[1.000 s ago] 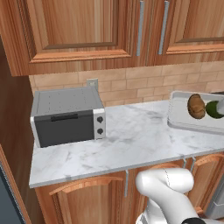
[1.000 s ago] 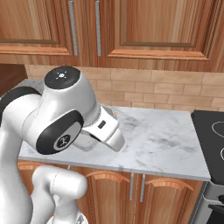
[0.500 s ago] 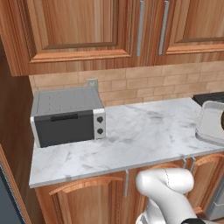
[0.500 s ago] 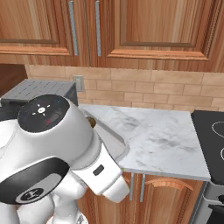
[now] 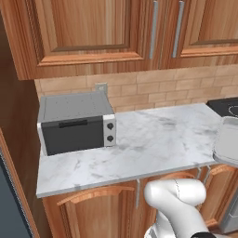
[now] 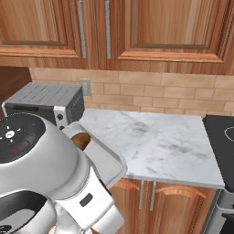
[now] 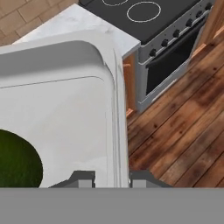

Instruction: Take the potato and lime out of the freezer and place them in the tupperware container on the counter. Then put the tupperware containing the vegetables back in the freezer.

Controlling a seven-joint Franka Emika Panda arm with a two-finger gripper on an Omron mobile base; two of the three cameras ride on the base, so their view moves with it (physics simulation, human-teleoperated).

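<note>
My gripper (image 7: 113, 180) is shut on the rim of the tupperware container (image 7: 65, 109), with one fingertip on each side of its low wall. Inside the container, the dark green lime (image 7: 17, 159) lies at the lower left of the hand view. In the right base view the container (image 6: 107, 160) hangs in front of the counter (image 6: 155, 141), partly behind my arm, and the brown potato (image 6: 81, 140) sits in it. The left base view has the container (image 5: 228, 144) at the far right edge. A sliver of the dark freezer (image 5: 5, 200) is at the lower left.
A grey toaster oven (image 5: 74, 122) stands at the left end of the counter (image 5: 153, 144). A black stove (image 7: 148, 22) adjoins the counter's right end, with wooden floor (image 7: 183, 131) below. Wooden wall cabinets (image 5: 116, 28) hang overhead.
The container with potato and lime has been carried off the counter, sliding right in the left base view. My arm has swung low and close to the right base camera.
</note>
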